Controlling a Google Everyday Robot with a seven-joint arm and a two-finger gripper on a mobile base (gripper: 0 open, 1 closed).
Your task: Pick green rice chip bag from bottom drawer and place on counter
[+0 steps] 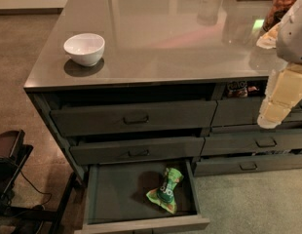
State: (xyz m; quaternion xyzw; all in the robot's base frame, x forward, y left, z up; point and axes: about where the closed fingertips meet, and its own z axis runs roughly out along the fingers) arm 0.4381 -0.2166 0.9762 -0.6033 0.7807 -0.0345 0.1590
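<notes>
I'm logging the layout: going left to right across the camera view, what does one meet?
Black equipment at the left edge → round white bowl on the glossy grey counter → bright green foil rice chip bag in the open dark bottom drawer → cream-white tool, hanging at the right edge.

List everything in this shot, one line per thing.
green rice chip bag: one, bright green, crumpled on the floor of the open bottom drawer, right of centre.
bottom drawer: one, dark grey-green, pulled open at the cabinet's lower left.
counter: one, glossy grey-brown, top of the cabinet.
white bowl: one, white, on the counter near its front left corner.
handled drawers: several, dark, above and right of the bottom drawer.
dark snack packets: count unclear, dark, in the top right drawer.
jar: one, brownish contents, counter's far right.
black equipment: one, black, on the floor at left.
pincer: one, pale cream, at the right edge before the right-hand drawers, far from the bag.
</notes>
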